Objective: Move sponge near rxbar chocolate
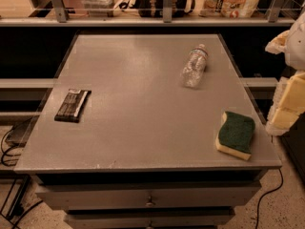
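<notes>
The sponge point(236, 134), dark green on top with a pale yellow base, lies flat near the front right corner of the grey table point(138, 109). The rxbar chocolate point(72, 105), a dark flat bar with a white end strip, lies near the table's left edge. They are far apart, on opposite sides. My gripper point(288, 101), with pale yellow pads, hangs at the right edge of the view, just right of and above the sponge, off the table's right side. It touches nothing.
A clear plastic bottle point(194, 67) lies on its side at the back right of the table. Drawers point(150, 202) sit under the table front. A shelf rail point(152, 20) with bags runs behind. Cables point(12, 142) lie on the floor at left.
</notes>
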Robot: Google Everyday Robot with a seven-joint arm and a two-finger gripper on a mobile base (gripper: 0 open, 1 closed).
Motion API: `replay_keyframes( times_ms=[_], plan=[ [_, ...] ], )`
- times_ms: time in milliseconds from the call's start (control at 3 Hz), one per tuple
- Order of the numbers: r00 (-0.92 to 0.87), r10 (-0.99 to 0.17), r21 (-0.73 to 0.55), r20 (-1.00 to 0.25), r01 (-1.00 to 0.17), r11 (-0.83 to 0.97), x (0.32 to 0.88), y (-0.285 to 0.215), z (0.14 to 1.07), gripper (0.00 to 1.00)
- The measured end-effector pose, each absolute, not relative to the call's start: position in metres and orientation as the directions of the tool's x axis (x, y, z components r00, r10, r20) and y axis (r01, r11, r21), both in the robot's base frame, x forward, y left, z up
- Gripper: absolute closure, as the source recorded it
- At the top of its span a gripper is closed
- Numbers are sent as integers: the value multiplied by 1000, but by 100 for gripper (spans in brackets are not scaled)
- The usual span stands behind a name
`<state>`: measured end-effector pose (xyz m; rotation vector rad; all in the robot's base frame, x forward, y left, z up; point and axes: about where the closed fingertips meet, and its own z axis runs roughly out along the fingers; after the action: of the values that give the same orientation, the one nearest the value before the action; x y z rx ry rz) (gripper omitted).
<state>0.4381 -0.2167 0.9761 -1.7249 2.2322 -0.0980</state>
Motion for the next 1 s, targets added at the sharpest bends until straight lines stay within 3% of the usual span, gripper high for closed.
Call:
replay_keyframes(
  times_ms=[667,1000],
  plan=[
    [-214,-947,-241,-238,-932,271,439,-216,974,0],
    [-214,-920,-202,-328,-935,290,441,-219,961,0]
  ],
)
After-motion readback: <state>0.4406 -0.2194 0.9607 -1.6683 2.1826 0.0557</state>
